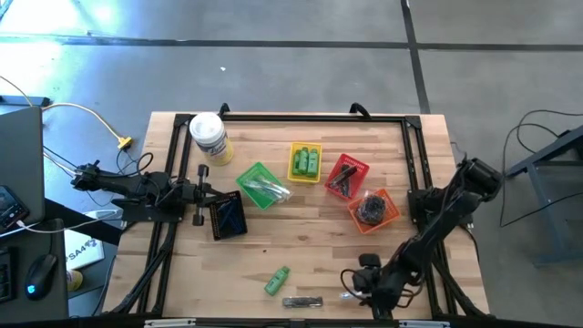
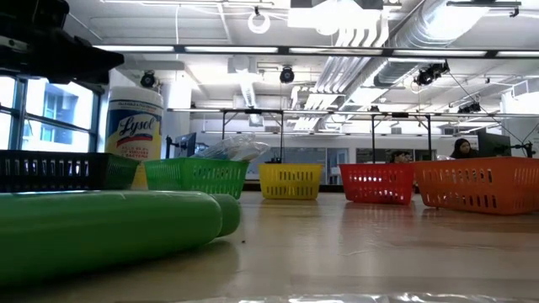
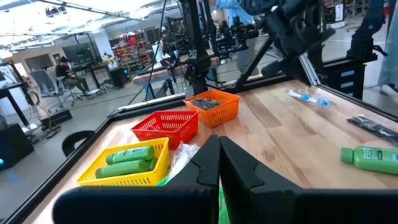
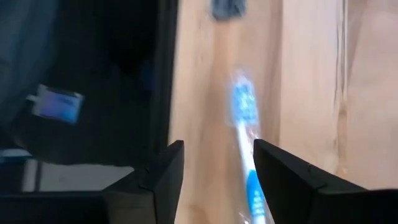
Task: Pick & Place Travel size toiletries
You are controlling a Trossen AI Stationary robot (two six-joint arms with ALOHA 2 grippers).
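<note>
My right pincer [image 4: 217,177] hung at the near edge of the wooden table [image 1: 310,246], right of centre, its two dark fingers [image 4: 165,171] spread well apart with nothing between them; just beyond the gap lay a clear-wrapped blue-and-white toothbrush [image 4: 245,140], flat on the boards and close to the table's edge. My left pincer [image 3: 219,163] waited over the left side of the table, above the dark blue mesh basket [image 1: 227,217], its fingers pressed together and holding nothing. Of the other toiletries, one small bright green bottle [image 1: 277,281] lay loose on the wood near the front, with a slim dark stick-like packet [image 1: 301,301] just to its right. Farther back, two more green bottles [image 1: 305,162] sat in the yellow mesh basket [image 1: 293,176], clear-wrapped silvery pieces [image 1: 269,189] in the green mesh basket [image 1: 248,175], dark slim sticks [image 1: 343,179] in the red mesh basket [image 1: 357,166], and dark grey round things [image 1: 370,210] in the orange mesh basket [image 1: 389,217]. A white-lidded yellowish wipes jar [image 1: 209,137] stood at the far left corner.
</note>
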